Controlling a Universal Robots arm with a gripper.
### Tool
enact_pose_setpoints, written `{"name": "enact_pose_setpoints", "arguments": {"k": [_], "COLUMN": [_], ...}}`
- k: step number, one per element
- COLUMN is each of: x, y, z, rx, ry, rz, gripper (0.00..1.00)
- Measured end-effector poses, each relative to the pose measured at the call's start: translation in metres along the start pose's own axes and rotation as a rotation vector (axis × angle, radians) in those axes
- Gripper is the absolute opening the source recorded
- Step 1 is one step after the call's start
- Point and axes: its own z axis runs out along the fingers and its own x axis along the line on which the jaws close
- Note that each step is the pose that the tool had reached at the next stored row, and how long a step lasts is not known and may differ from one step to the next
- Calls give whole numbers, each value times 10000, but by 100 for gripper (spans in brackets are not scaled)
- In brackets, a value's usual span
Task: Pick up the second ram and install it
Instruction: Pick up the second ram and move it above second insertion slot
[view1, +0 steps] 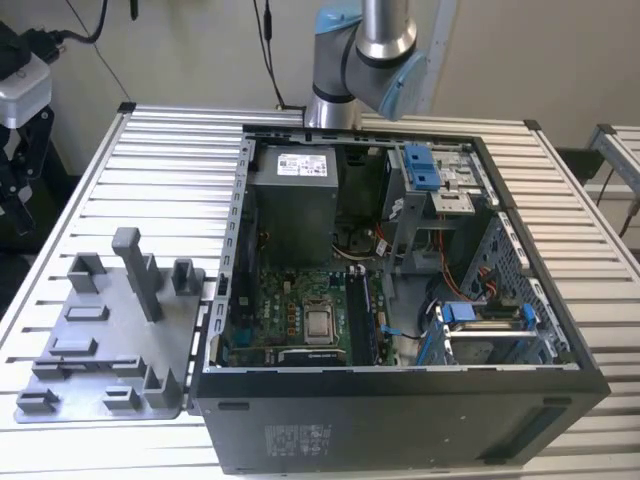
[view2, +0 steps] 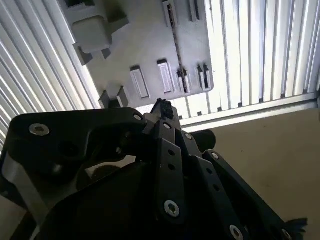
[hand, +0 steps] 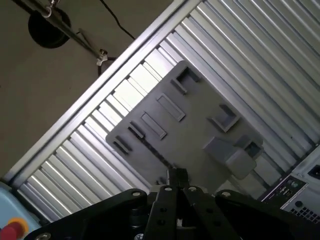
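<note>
One second ram (view2: 175, 55) lies below the hand (view2: 162, 107).

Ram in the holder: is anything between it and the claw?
Nothing visible. In the first wrist view the claw hangs above the holder, with open air down to the ram, seen edge-on.

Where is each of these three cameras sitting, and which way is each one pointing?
Exterior view: off the arm, raised, looking down on the table, the open computer case and the grey holder tray; the arm shows.
First wrist view: on the arm, looking past the pincer down at the tray.
Second wrist view: likewise, from another side of the pincer.
All three share the tray and table.
</note>
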Motion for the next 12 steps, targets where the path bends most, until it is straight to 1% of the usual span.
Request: {"name": "enact_pose_setpoints", "arguments": {"k": [12], "x": [0], "y": [1], "z": [10], "rx": [-26], "ry": [110], "rz": [-2170], "gripper": [11]}}
